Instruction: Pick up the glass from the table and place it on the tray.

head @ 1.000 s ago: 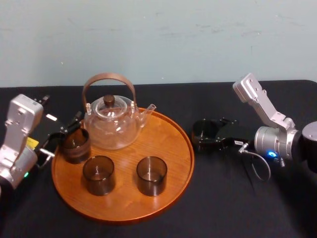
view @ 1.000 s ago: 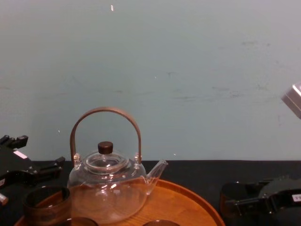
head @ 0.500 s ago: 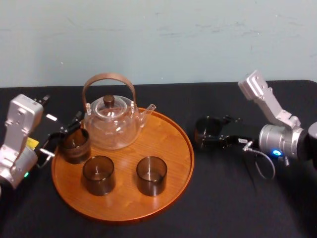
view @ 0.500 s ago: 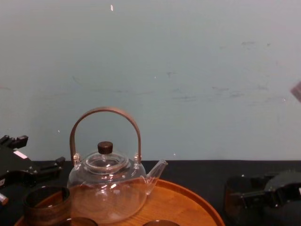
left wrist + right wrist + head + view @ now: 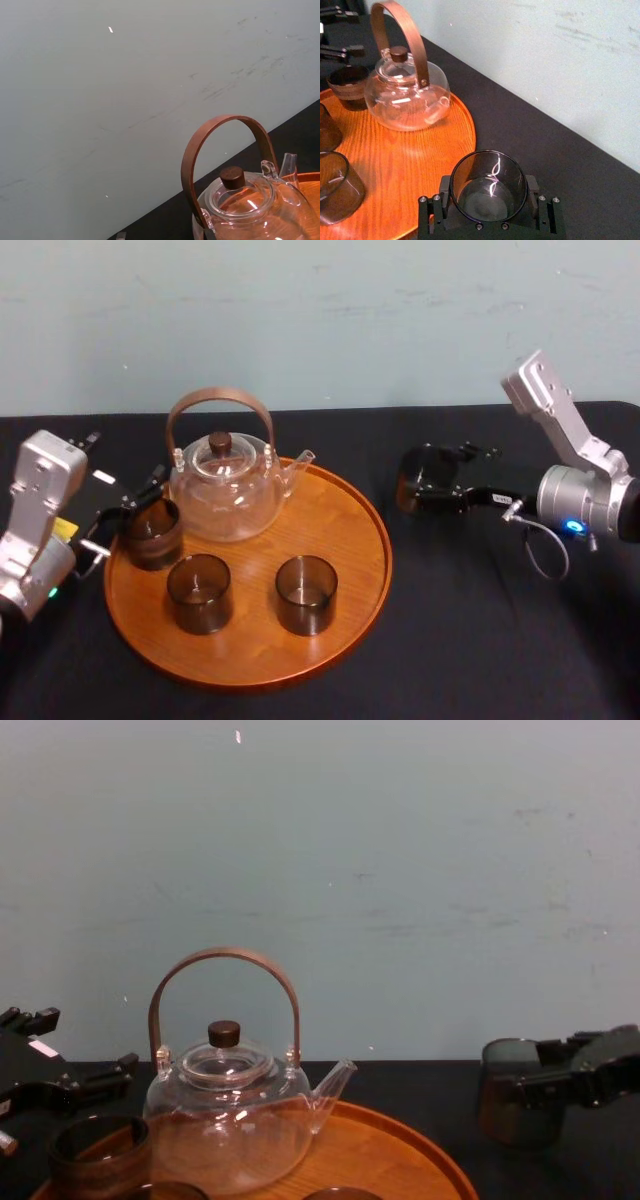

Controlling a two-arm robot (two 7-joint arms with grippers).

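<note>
Right tool [image 5: 428, 486] is clamped on the glass [image 5: 415, 478], which sits between its jaws over the black bench [image 5: 470, 640]. The tray [image 5: 355, 540] lies near this tool on its left, its rim apart from the glass, carrying a teapot [image 5: 225, 490] and three other glasses. Left tool [image 5: 125, 515] rests at the tray's far left edge beside one of those glasses; its jaws are open.

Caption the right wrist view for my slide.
Right gripper shut on the glass, held just beside the tray that carries the teapot.
</note>
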